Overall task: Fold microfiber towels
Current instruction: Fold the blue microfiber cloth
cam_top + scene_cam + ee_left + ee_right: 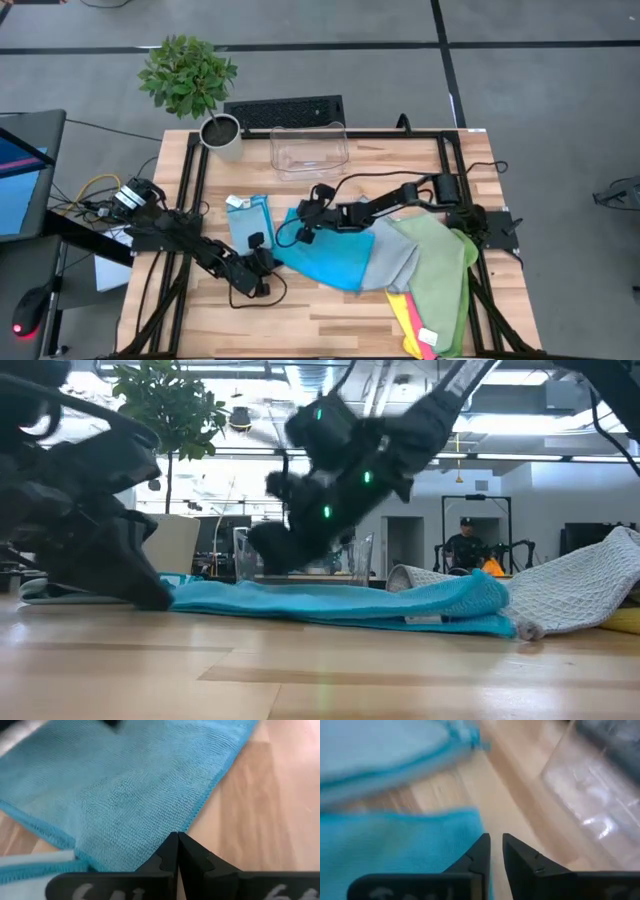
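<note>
The teal towel lies folded in half on the wooden table, between the two grippers. The left gripper sits low at the towel's near-left hemmed edge, its jaws pressed together with the tips right at the hem; nothing is visibly caught between them. Beyond those jaws the cloth runs out smooth, with bare wood alongside its edge. The right gripper hangs just above the towel's far-left corner, its jaws a narrow slit apart with nothing between them; ahead of them lie bare wood and then the clear plastic bin. A folded light blue towel lies just beside the left of both grippers. On the teal towel's right edge a grey towel overlaps it, then a pale green towel, with yellow and pink cloths below. Open tabletop remains along the near edge. A potted plant stands at the far-left corner.
</note>
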